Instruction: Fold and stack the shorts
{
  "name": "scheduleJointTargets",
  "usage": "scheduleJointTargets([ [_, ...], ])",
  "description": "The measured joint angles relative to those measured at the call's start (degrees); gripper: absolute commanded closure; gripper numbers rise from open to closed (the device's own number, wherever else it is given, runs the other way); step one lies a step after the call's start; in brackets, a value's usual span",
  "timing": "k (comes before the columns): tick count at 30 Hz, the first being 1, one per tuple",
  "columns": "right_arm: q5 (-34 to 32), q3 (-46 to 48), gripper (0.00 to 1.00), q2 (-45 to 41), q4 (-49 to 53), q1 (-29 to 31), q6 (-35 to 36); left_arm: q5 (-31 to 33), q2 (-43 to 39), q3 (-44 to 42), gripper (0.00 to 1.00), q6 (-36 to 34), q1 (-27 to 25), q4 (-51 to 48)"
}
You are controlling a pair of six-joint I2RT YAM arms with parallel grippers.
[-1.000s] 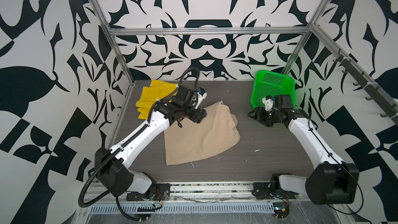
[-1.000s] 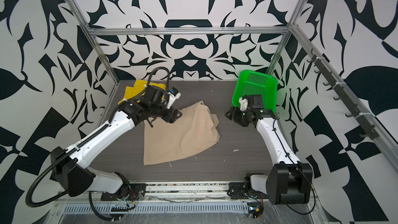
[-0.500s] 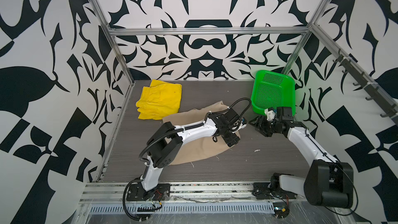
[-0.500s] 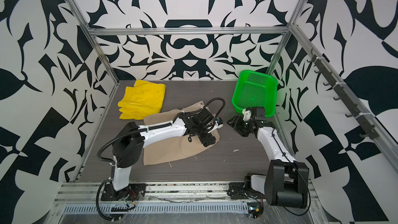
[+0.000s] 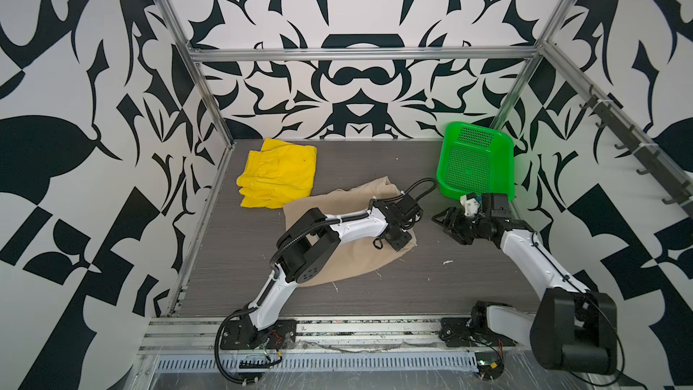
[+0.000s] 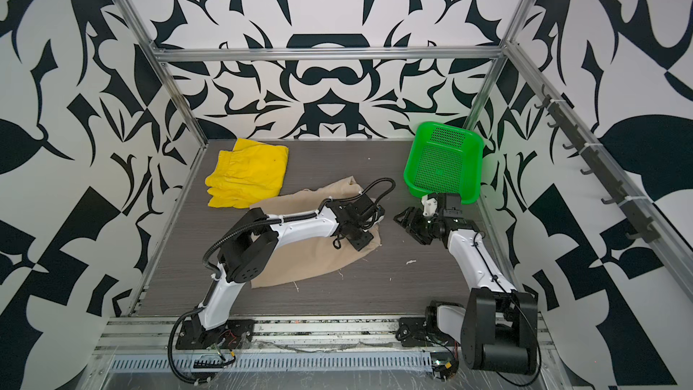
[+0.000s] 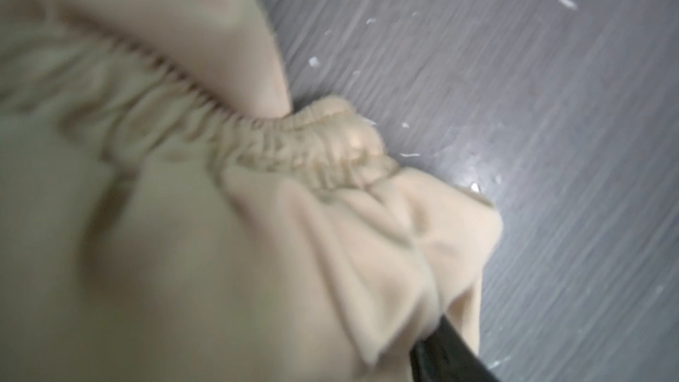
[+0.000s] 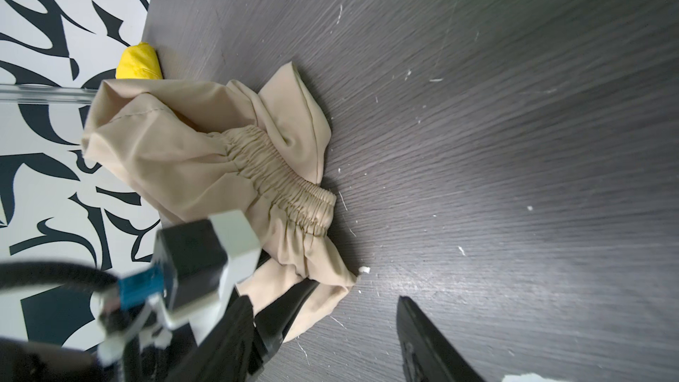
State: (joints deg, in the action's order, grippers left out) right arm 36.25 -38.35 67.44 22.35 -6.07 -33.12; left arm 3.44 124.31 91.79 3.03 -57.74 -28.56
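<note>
Sweeping over from 10 o'clock, my left hand [image 5: 399, 243] now closes on the beige shorts [image 5: 356, 260] by their waistband corner; my spread right hand [image 5: 446, 225] waits near, at 3 o'clock.

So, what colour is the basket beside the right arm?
The basket is bright green and perforated all over. It shows best in a top view.

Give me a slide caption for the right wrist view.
Left gripper closing on a corner of the beige shorts beside their gathered waistband.

Bunched beige shorts [image 8: 191, 156] on table [image 8: 514, 104]; yellow shorts [image 8: 139, 64] beyond.
</note>
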Motion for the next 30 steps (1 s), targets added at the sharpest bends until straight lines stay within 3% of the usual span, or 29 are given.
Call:
scheduleJointTargets([
  [5, 1.27, 0.72, 0.34, -1.29, -1.20, 0.17, -0.59, -6.64, -2.73, -4.28, 0.96, 2.14, 3.61, 2.93],
  [11, 3.19, 0.72, 0.33, -4.13, -4.68, 2.51, -2.29, -23.71, -14.21, -14.60, 0.97, 3.15, 10.78, 8.11],
  [18, 3.74, 0.72, 0.30, -6.27, -11.04, 12.09, -4.46, -39.50, -28.26, -17.70, 0.97, 2.21, 19.17, 11.23],
  [26, 4.04, 4.09, 0.23, -7.45, -25.68, 19.76, -14.25, -46.90, -30.93, -20.59, 0.96, 0.50, 23.10, 11.34],
  [30, 0.61, 4.20, 0.22, -9.62, -25.35, 22.91, -11.32, -48.83, -30.95, -20.85, 0.95, -0.07, 23.65, 10.14],
])
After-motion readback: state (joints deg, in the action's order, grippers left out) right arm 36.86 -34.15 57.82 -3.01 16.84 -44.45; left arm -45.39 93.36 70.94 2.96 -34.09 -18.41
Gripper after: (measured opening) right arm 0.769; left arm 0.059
